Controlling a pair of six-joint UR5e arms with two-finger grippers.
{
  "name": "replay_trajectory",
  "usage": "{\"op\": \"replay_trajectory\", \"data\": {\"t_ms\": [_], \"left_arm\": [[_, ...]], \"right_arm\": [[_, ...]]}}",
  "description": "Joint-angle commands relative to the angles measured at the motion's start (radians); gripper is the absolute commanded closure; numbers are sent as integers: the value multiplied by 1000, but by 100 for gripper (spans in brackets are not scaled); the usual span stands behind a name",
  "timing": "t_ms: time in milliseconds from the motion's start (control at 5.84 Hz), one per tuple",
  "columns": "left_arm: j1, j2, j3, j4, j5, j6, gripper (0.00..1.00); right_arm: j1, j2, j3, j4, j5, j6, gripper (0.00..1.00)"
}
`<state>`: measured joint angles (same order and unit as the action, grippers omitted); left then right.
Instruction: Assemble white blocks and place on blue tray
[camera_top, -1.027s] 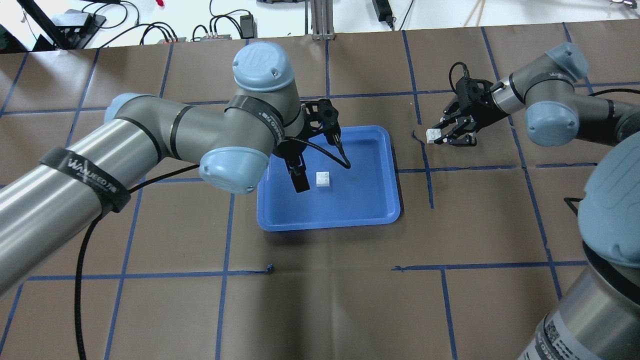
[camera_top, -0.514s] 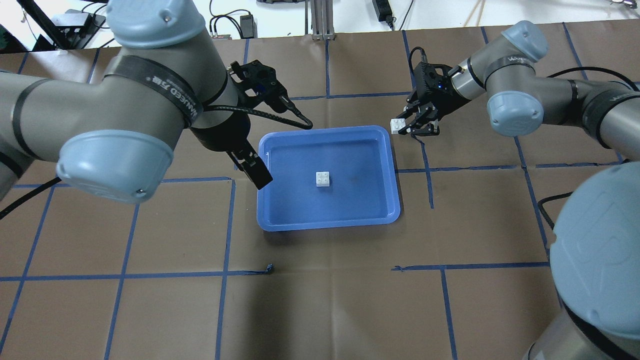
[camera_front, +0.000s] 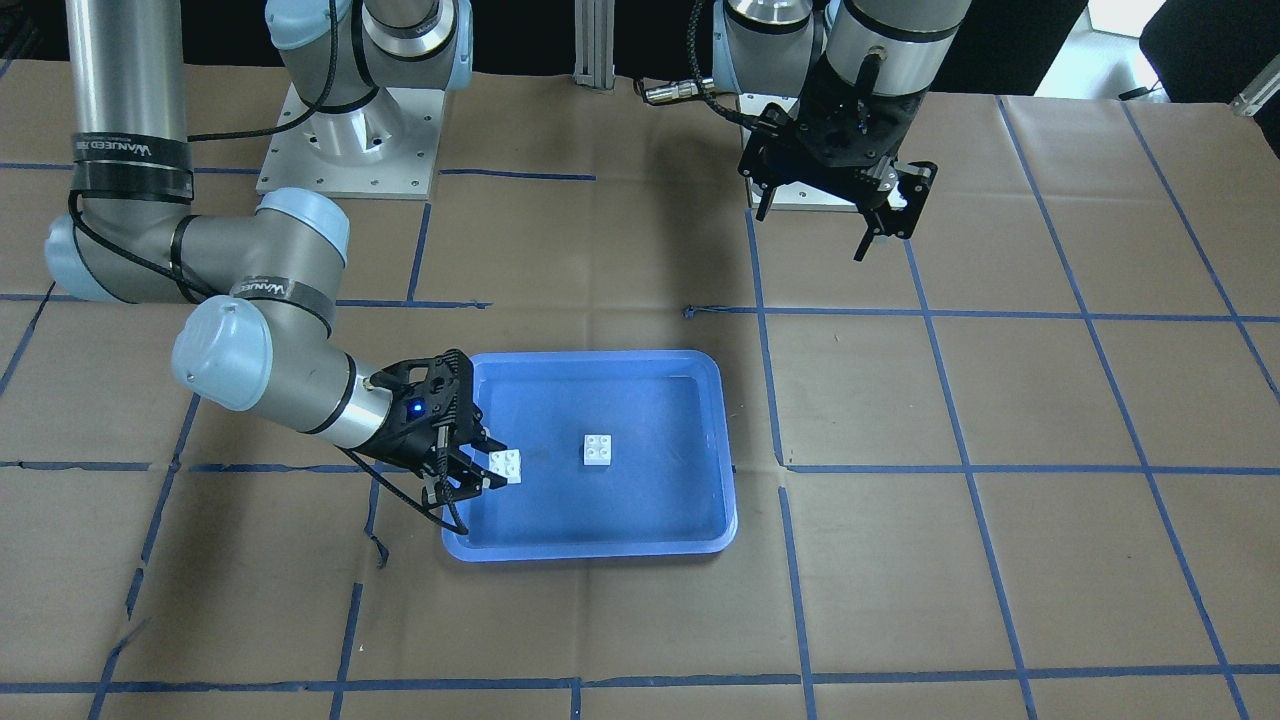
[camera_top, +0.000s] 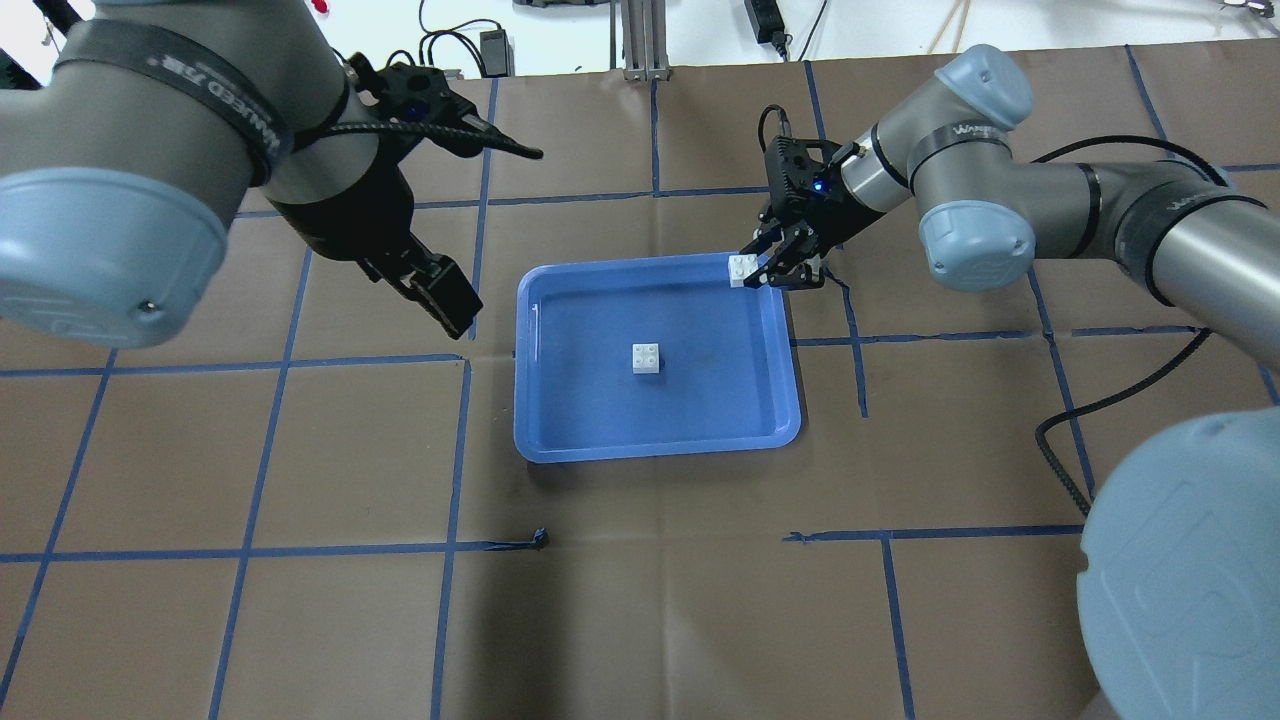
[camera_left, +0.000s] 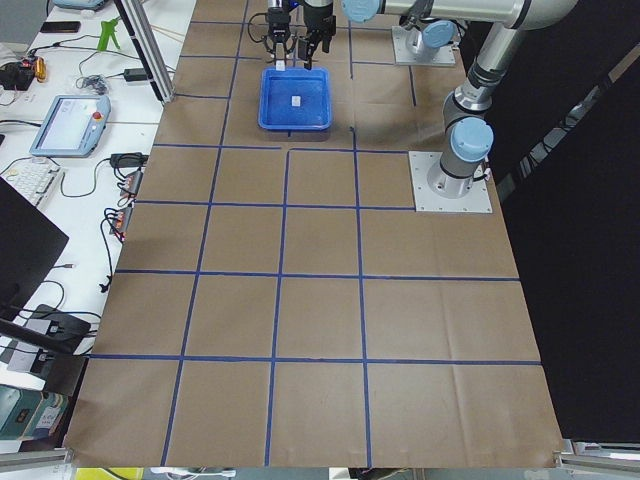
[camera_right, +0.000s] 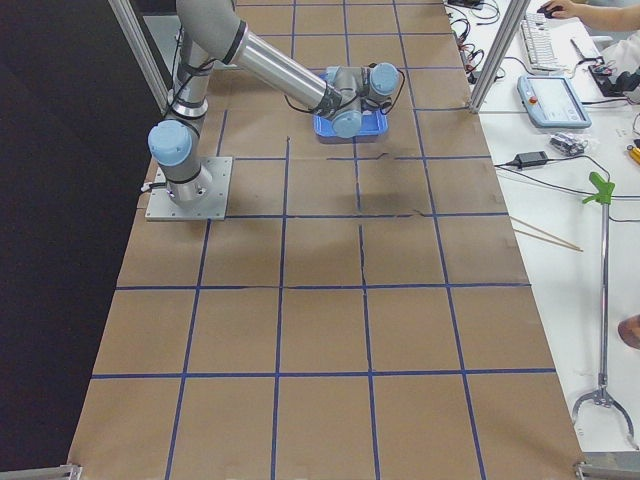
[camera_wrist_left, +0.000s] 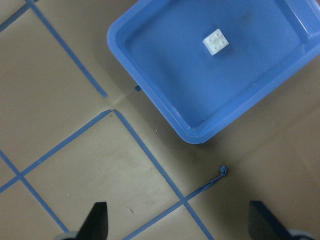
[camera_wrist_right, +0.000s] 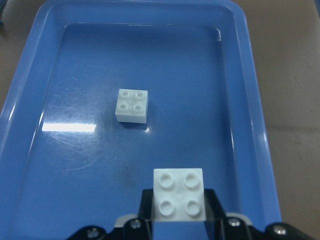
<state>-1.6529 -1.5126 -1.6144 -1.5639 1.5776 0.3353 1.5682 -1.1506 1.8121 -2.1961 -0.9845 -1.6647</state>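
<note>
White studded plastic brick (camera_top: 742, 270) hangs pinched by right gripper (camera_top: 768, 274) over blue plastic tray (camera_top: 655, 450), likely to cap its twin (camera_top: 647, 358); left gripper (camera_wrist_left: 180, 227) gapes.

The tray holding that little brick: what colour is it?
Plain blue tray, clearest in the right wrist view.

Brown paper (camera_top: 660, 620); blue tape lines (camera_top: 300, 550); pendant (camera_left: 70, 125)

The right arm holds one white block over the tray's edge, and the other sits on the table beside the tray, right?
No: the other white block lies inside the blue tray, near its middle; the overhead view shows it. The right gripper does hold the first block over the edge.
</note>
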Motion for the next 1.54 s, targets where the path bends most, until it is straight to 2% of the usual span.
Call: {"op": "replay_trajectory", "data": {"t_ms": [0, 171, 342, 856, 1369], "left_arm": [[13, 5, 30, -33, 13, -181, 1], [15, 5, 31, -33, 15, -183, 1], [15, 5, 33, -34, 15, -183, 1], [16, 6, 34, -38, 18, -187, 1], [19, 8, 34, -36, 16, -187, 1]], "right_arm": [[10, -29, 105, -99, 3, 35, 73], [39, -20, 159, -234, 3, 118, 73], [67, -8, 176, -285, 3, 147, 73], [105, 51, 179, -373, 3, 207, 73], [115, 54, 184, -387, 3, 226, 73]]}}
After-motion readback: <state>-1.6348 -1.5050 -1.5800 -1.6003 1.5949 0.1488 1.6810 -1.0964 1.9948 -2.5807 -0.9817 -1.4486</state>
